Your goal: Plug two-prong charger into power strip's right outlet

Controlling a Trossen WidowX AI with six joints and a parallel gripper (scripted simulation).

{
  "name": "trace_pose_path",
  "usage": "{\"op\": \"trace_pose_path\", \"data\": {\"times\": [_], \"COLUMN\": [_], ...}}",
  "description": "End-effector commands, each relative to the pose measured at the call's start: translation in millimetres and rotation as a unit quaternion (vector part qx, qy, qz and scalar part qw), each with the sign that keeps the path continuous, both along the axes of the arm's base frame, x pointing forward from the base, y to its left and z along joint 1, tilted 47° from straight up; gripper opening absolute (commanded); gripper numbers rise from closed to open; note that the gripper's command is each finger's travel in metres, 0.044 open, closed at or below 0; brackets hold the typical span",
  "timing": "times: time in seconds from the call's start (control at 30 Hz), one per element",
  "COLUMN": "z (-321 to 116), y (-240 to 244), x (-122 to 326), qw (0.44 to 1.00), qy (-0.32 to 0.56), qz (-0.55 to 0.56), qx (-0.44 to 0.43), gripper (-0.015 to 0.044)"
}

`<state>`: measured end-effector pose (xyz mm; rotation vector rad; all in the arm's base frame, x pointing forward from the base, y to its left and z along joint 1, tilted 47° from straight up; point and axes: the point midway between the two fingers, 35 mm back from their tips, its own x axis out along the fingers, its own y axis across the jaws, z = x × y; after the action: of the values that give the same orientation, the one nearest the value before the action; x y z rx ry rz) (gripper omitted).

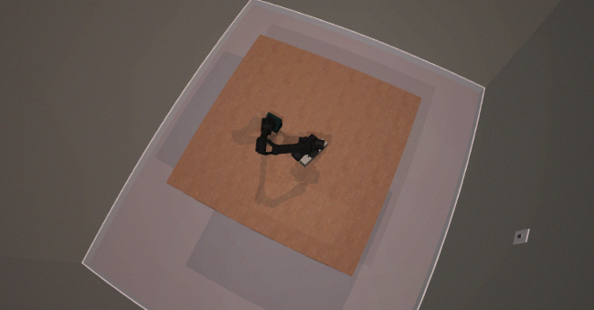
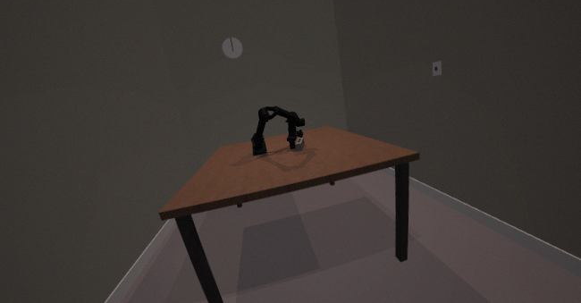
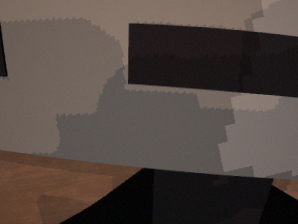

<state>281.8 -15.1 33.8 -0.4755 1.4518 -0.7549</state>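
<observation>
The power strip (image 1: 305, 160) (image 2: 299, 145) (image 3: 45, 75) is a pale grey block on the table. In the wrist view its face fills the upper part, with one wide dark recess (image 3: 200, 62) right of centre and another cut off at the left edge. My gripper (image 2: 292, 146) (image 3: 194, 175) is shut on the black charger (image 3: 210, 192), which shows at the bottom of the wrist view between the dark fingers. The charger's far end meets the strip's lower edge in that view. The prongs are hidden, so contact or insertion cannot be told. The arm partly covers the strip in the top view.
The arm's base (image 1: 273, 122) (image 2: 259, 147) stands on the brown wooden table (image 1: 347, 90) (image 2: 349, 150), left of the strip. The arm arches over from the base to the strip. A wall clock (image 2: 232, 47) and a wall plate (image 1: 521, 236) (image 2: 437, 68) are far from the arm.
</observation>
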Motion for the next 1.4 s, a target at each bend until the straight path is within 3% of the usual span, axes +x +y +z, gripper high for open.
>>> {"op": "trace_pose_path", "data": {"times": [0.0, 1.37], "z": [3.7, 5.6], "y": [-0.8, 0.8], "x": [11.8, 11.3], "qw": [1.000, 1.000], "qy": [-0.018, -0.018], "qz": [0.001, 0.001], "qx": [-0.001, -0.001], "gripper": [0.0000, 0.0000]}}
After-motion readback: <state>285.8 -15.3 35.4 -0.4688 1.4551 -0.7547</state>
